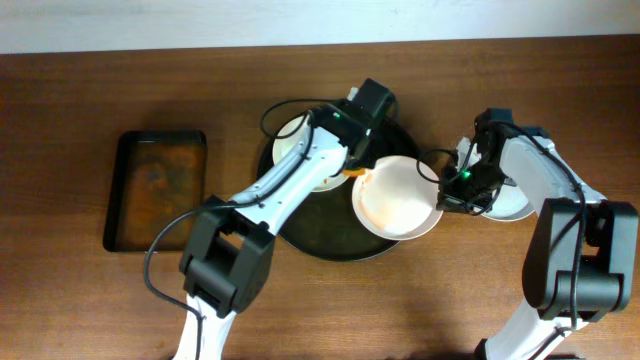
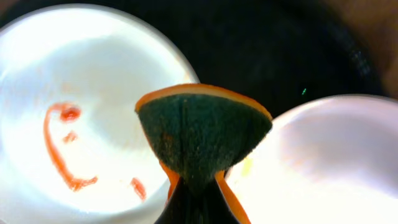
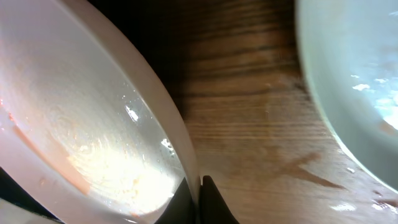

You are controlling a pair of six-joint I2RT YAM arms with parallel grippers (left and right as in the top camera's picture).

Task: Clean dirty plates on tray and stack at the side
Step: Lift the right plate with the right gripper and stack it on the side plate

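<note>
The round black tray holds a white plate with orange-red smears, partly under my left arm. My left gripper is shut on an orange and green sponge, held between the white plate and the pale pink plate. My right gripper is shut on the right rim of the pink plate, which tilts over the tray's right edge with faint orange residue inside. The jaws clamp the rim. A pale blue-green plate lies on the table to the right and also shows in the right wrist view.
A smaller rectangular black tray with a brownish floor sits at the left of the wooden table. Bare wood separates the pink plate from the blue-green plate. Cables run along both arms.
</note>
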